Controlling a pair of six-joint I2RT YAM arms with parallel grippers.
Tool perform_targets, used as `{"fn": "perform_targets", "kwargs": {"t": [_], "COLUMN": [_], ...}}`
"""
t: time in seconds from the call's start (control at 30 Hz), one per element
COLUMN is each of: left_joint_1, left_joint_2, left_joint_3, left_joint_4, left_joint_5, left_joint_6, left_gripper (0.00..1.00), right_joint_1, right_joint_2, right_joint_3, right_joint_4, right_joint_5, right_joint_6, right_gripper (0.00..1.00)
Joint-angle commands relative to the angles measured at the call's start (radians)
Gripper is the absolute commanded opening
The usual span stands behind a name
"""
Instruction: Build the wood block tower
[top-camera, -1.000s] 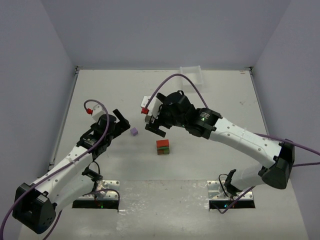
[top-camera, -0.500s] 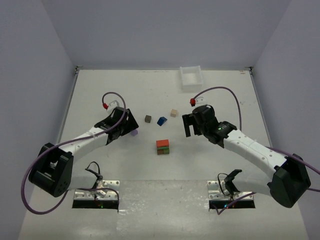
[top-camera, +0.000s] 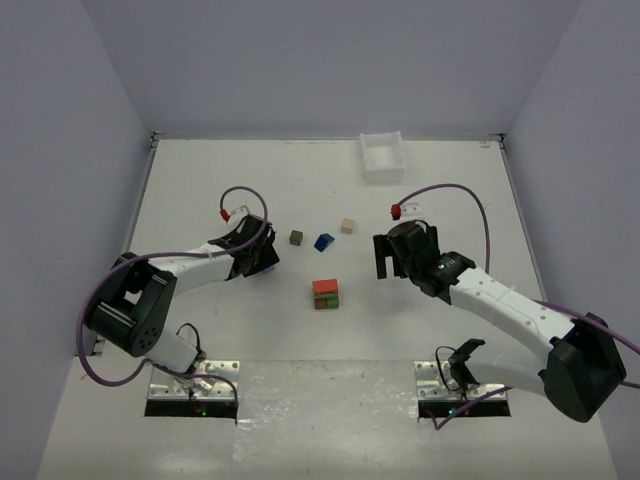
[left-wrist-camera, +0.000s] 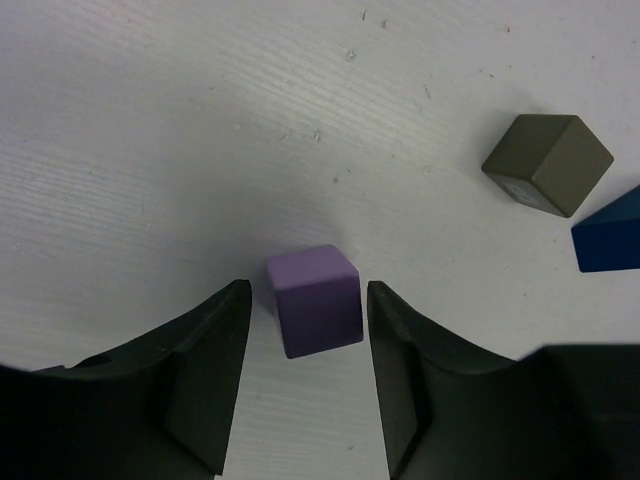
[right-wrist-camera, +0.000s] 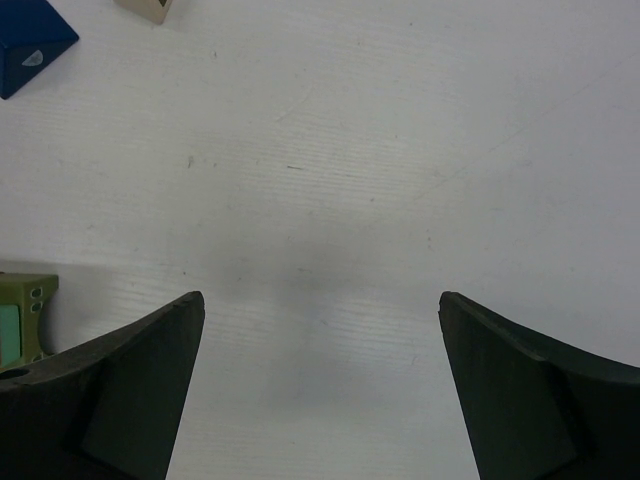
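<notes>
Left gripper (left-wrist-camera: 307, 335) stood open, its jaws flanking the purple cube (left-wrist-camera: 312, 290) on the table (left-wrist-camera: 150, 120) without touching; I judged squaring to its slightly turned faces wise before closing. Right gripper (right-wrist-camera: 320, 300) open, empty.

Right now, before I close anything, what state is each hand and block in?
left hand, open, straddling the purple cube.
purple cube, resting on the table, not gripped.
right hand, open, holding nothing.
tower, three layers, red-orange topmost.
olive cube, loose on the table.
blue roof block, loose on the table.
beige cube, loose on the table.
</notes>
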Motion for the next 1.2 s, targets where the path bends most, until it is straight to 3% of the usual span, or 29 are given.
{"fn": "perform_targets", "kwargs": {"t": [0.0,0.23,0.5,0.6,0.67,0.87,1.1,1.17], "left_joint_1": [-0.019,-0.038,-0.178,-0.244,-0.246,-0.246,-0.246,-0.246], "left_joint_2": [0.011,-0.005,-0.147,-0.21,-0.239,-0.257,-0.235,-0.238], "left_joint_3": [0.049,0.076,0.109,0.146,0.159,0.246,0.527,0.573], "left_joint_4": [0.022,-0.013,-0.061,-0.04,-0.001,0.043,-0.062,-0.003], "left_joint_5": [-0.041,-0.047,-0.053,0.014,0.142,0.496,0.746,0.81], "left_joint_6": [-0.029,-0.026,0.045,0.23,0.394,0.692,1.069,1.162], "left_gripper": [0.34,0.07,0.0,0.0,0.0,0.0,0.0,0.0], "right_joint_1": [-0.005,-0.005,-0.005,-0.005,-0.005,-0.006,-0.021,-0.024], "right_joint_2": [-0.003,-0.001,0.003,0.002,0.0,-0.006,-0.043,-0.033], "right_joint_3": [-0.004,-0.005,-0.019,-0.021,-0.029,-0.04,-0.054,-0.046], "right_joint_4": [0.031,0.03,0.032,0.036,0.051,0.069,0.069,0.066], "right_joint_5": [0.05,0.052,0.064,0.061,0.04,0.021,0.077,0.104], "right_joint_6": [0.012,0.009,0.016,0.0,-0.015,-0.053,-0.026,-0.01], "right_gripper": [0.99,0.99,0.99,0.99,0.99,0.99,0.99,0.99]}}
